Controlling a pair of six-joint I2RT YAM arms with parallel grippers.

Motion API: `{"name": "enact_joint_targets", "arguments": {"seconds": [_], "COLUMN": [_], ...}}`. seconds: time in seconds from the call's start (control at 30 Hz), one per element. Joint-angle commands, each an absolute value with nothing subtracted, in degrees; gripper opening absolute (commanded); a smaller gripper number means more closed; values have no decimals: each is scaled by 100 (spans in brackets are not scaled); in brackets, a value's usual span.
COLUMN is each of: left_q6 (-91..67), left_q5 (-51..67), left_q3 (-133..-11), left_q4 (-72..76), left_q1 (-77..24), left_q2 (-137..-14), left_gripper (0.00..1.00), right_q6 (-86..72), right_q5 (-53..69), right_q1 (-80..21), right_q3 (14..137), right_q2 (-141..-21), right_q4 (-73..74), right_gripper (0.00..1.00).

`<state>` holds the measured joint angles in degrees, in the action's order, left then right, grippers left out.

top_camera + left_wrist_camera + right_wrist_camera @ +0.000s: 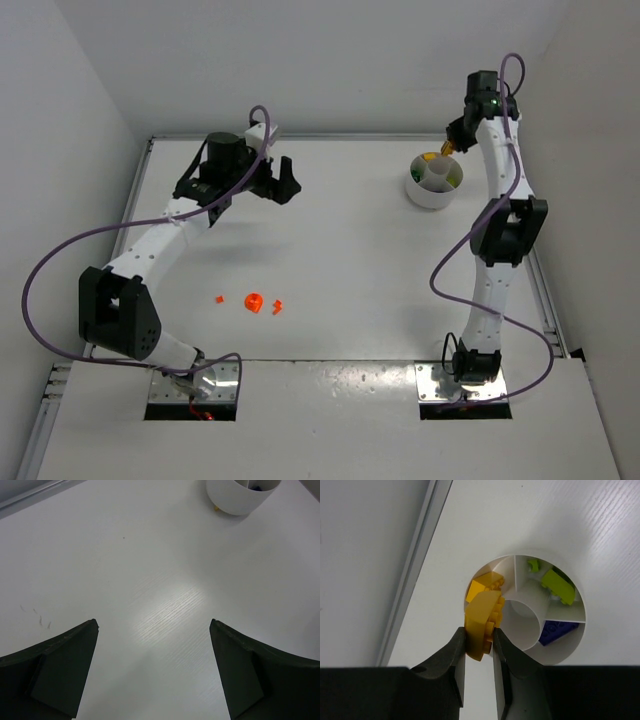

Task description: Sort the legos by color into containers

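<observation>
**No legible writing in any view**

No text, label, brand, number or sign can be read in the top external view or in either wrist view. The studs on the yellow plastic brick (480,617) closest to the right wrist camera are too blurred to show any lettering.

a white table (350,230) fills the space, its top showing a fine wood-like grain and a soft bright glare (170,605) in the left wrist view. a few faint scuffs (36,616) mark it there. plain pale walls close it in: back wall (300,60), left wall (50,150), right wall (600,120). a thin metal rail (330,137) runs along the table's far edge.
</observation>
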<state>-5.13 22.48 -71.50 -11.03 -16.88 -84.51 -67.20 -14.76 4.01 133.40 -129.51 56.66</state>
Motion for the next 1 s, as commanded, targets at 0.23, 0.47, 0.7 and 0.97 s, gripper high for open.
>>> {"name": "enact_joint_targets", "arguments": {"seconds": [0.23, 0.47, 0.7, 0.97], "left_q6": [-615, -615, -615, -668], "left_q5": [2443, 2443, 2443, 2443], "left_q3": [-7154, -7269, -7269, -7269], "left_q4": [-905, -905, -905, -905], "left_q1": [-1608, -1556, -1556, -1503], "left_q2": [-8394, -8508, -8508, -8508], "left_gripper": [100, 100, 100, 100], "right_q6": [-7356, -7462, -7462, -7462], "right_q5": [-1977, -2057, -1881, -1776], "right_q1": [422, 422, 422, 369], "right_q3": [13816, 13878, 13878, 13816], "right_q2": [-13289, -13456, -13570, -13685], "right_q4": [5599, 5651, 5599, 5546], "right_gripper": [4, 4, 3, 9]}}
